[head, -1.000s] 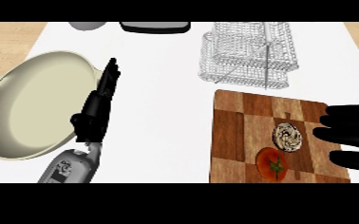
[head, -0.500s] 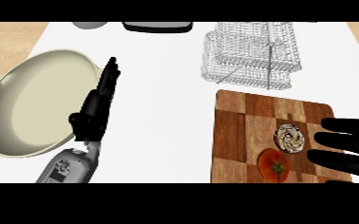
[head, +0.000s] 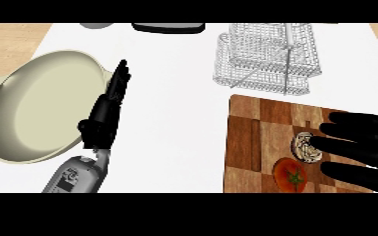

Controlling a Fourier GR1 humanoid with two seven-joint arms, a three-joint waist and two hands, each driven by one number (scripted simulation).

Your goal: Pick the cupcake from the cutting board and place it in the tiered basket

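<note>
my right hand (head: 353,145), fingers spread and straight, touches the cupcake (head: 306,147) near the cutting board (head: 258,130) right edge, beside a tomato (head: 292,176). it looks light, soft, crushable; i'd take its sides. round, no clear long axis. left hand (head: 107,111) is held open over the table.

The cupcake (head: 306,147) (pale, swirled top) sits on the wooden checkered cutting board (head: 258,130), seemingly touching a fingertip. The wire tiered basket (head: 267,57) stands just behind the board.

R hand (head: 353,142) fingers at cupcake (head: 306,146) on cutting board (head: 258,130), tomato (head: 292,176) beside, L hand (head: 109,105) open
</note>
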